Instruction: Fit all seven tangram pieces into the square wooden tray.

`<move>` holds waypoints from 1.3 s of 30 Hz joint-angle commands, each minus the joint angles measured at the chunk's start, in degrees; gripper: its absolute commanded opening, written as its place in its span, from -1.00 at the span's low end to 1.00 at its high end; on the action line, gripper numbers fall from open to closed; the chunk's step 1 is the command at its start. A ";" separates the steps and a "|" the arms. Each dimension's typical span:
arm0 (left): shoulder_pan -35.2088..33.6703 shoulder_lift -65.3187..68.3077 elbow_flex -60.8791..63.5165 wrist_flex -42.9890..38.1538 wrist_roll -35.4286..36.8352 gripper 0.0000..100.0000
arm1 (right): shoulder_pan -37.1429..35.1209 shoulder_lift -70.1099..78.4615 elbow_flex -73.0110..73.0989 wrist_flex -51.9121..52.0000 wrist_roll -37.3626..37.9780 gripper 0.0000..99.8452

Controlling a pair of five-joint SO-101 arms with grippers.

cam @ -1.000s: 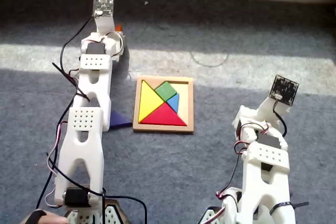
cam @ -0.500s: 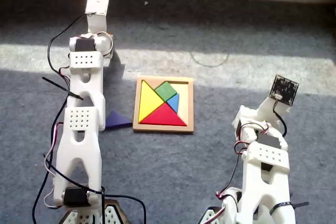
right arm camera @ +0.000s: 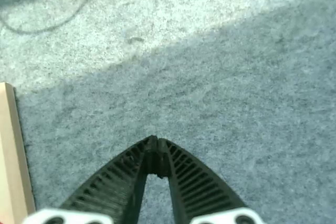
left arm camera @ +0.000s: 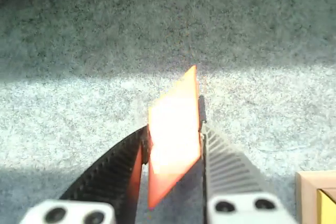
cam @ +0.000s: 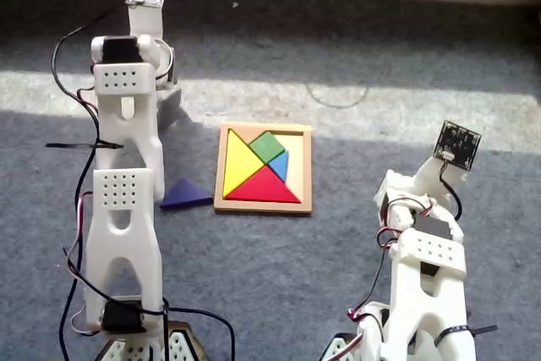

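Observation:
The square wooden tray lies on the grey carpet between the arms. In it sit a yellow triangle, a red triangle, a green square and a small blue triangle. A purple triangle lies on the carpet just left of the tray. My left gripper is shut on an orange piece, held on edge above sunlit carpet; a corner of the tray shows beside it. My right gripper is shut on nothing over bare carpet right of the tray's edge.
A thin cable loop lies on the sunlit strip of carpet beyond the tray. The left arm stretches along the tray's left side. The right arm stays folded at the near right. A wall edge runs along the far side.
The left arm has swung left and back from the tray with the orange piece, uncovering more of the purple triangle. The right arm has not moved.

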 commanded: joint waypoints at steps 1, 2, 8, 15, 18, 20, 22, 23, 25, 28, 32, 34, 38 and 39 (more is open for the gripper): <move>3.12 -8.31 -1.98 6.15 -0.09 -0.95 | -0.40 -1.71 -0.13 -1.27 0.53 -0.98; 3.38 -9.01 -1.89 6.24 0.00 -0.95 | -0.40 -1.71 -0.13 -1.27 0.53 -0.98; 3.65 -12.88 0.22 6.59 1.14 -0.99 | -0.22 -1.71 -0.13 -1.27 0.53 -0.98; 6.55 -28.26 20.26 6.59 2.02 -0.99 | -0.22 -1.71 -0.13 -1.27 0.53 -0.98; 9.71 -36.97 30.99 6.42 2.02 -0.99 | -0.22 -1.71 -0.13 -1.27 0.53 -0.98; 12.26 -42.33 37.58 6.33 2.02 -0.99 | -0.13 -1.71 -0.13 -1.27 0.53 -0.98; 14.99 -47.43 43.56 6.33 2.02 -0.99 | -0.04 -1.71 -0.13 -1.27 0.53 -0.98; 16.48 -49.80 46.46 6.24 2.02 -0.99 | -0.04 -1.71 -0.13 -1.27 0.53 -0.98; 19.12 -53.93 51.47 6.24 2.02 -0.99 | -0.04 -1.71 -0.13 -1.27 0.53 -0.98; 22.37 -59.47 58.42 6.24 2.02 -0.99 | 0.04 -1.71 -0.13 -1.27 0.53 -0.98; 25.89 -65.45 67.21 5.19 2.02 -0.99 | 0.04 -1.71 -0.13 -1.27 0.53 -0.98; 27.30 -68.18 72.75 2.55 2.02 -0.99 | 0.13 -1.80 -0.13 -1.27 0.53 -0.98; 28.97 -73.71 85.23 -5.36 2.02 -0.99 | 1.80 -1.71 -0.48 -1.27 0.44 -0.98; 29.49 -75.21 88.66 -7.74 2.02 -0.98 | 1.98 -1.71 -0.48 -1.27 0.44 -0.98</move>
